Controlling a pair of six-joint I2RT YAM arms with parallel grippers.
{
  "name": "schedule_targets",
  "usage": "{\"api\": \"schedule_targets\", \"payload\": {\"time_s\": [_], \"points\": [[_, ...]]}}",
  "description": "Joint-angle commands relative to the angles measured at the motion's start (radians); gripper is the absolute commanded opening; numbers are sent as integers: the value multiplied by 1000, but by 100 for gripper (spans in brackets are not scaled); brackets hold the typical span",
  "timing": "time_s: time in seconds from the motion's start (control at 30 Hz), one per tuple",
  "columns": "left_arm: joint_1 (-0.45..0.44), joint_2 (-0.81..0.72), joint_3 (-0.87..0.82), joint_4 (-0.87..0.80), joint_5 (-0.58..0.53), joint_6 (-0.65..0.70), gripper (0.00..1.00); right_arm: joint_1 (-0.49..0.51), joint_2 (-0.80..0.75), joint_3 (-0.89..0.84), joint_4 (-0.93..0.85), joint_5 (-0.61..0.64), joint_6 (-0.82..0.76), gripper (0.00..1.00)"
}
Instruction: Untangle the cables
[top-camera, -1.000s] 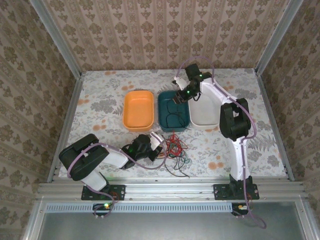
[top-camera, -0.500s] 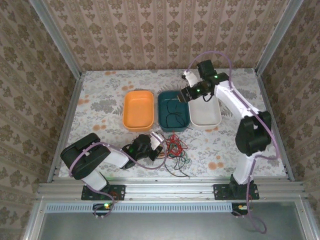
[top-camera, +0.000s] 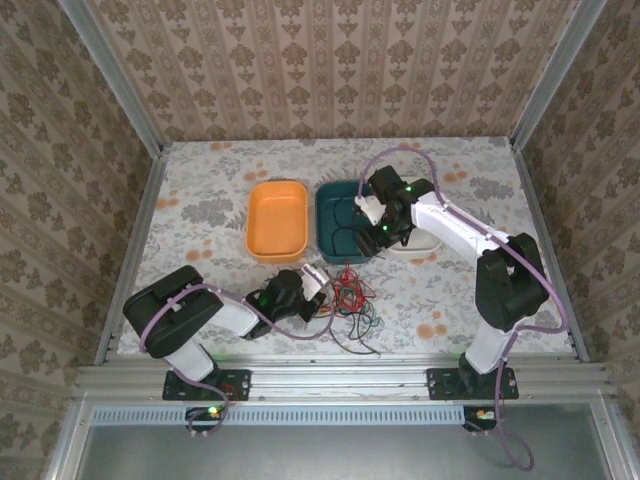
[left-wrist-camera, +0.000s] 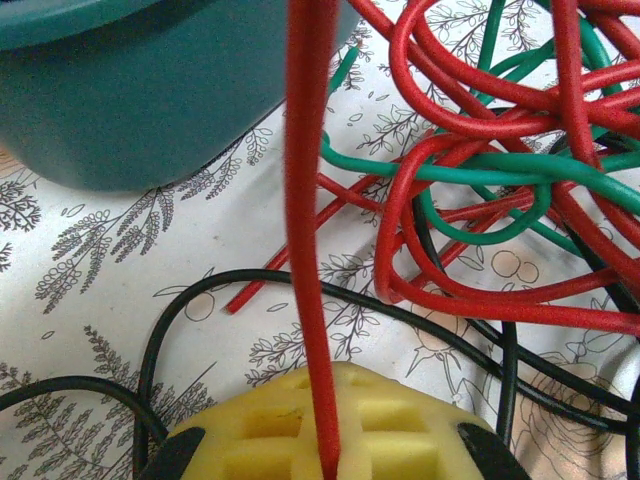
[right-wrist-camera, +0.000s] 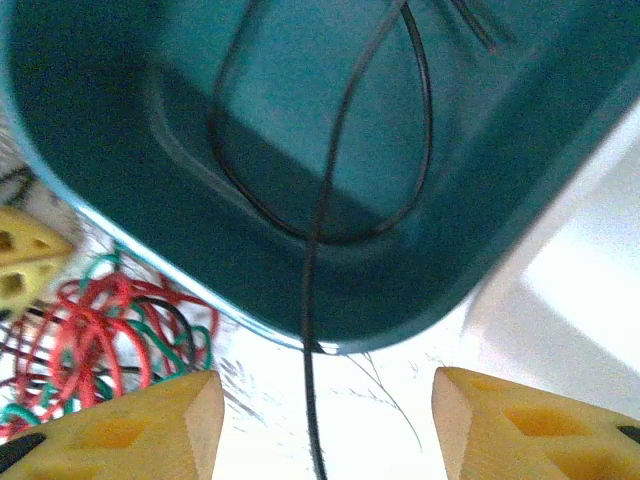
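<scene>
Overhead, the cables (top-camera: 350, 300) are lying in a loose red, green and black heap on the floral table (top-camera: 200, 190), just in front of the teal bin (top-camera: 322, 220). The orange bin (top-camera: 277, 220) is sitting on the teal bin's left and the white bin (top-camera: 425, 238) on its right. The left gripper (top-camera: 322, 297) is reaching into the heap's left edge, and the right gripper (top-camera: 381, 238) is hovering over the teal bin's near right corner.

Up close, the left wrist camera is giving finer detail. A red cable (left-wrist-camera: 305, 200) is running straight down into the seam of the yellow pads (left-wrist-camera: 400, 440), which are pinching it tight. Beside it, red and green loops are crossing over black strands next to the bin's wall.

Meanwhile the right wrist camera is looking into the teal bin. A black cable (right-wrist-camera: 325, 200) is looping across its floor and trailing over the rim, passing between the right gripper's yellow fingers (right-wrist-camera: 130, 420). Those fingers are standing well apart and clamping nothing.
</scene>
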Motion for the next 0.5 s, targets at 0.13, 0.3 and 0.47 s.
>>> {"api": "schedule_targets", "payload": {"time_s": [0.13,0.3,0.47], "points": [[-6,27,-18,-6,-8,21,0,15,-10,-26,-86,83,24,58],[-7,34,-22,6,-7,22,0,35,8,-46,-94,63,32,56],[-6,33,-27,10,-10,22,0,46,22,-49,-99,54,37,36]]}}
